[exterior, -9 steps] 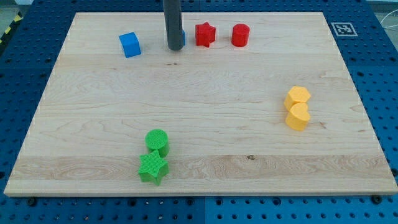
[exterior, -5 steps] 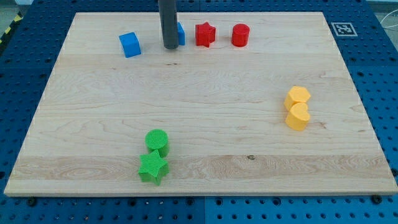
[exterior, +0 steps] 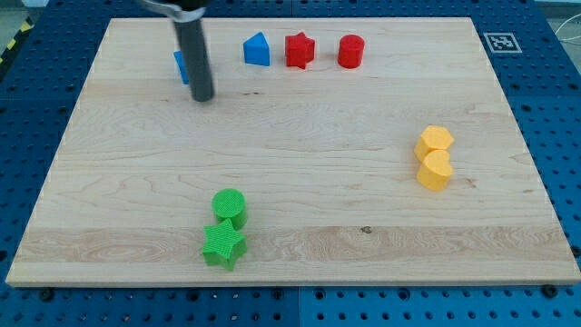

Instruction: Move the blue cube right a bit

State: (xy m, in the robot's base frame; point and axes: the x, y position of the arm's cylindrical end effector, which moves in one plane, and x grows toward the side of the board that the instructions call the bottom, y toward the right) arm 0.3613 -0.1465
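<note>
Camera view, upper left of frame: my tip down just right of the blue cube, rod hiding most of it, contact unclear. No jaws on this rod. Wrong side; risks shoving cube left.

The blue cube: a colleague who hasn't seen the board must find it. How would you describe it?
Look along the board's top edge, toward the view's left. The blue cube is leftmost in that row, partly hidden behind my rod, my tip just below it. The other blue block, further right, has a peaked top.
</note>
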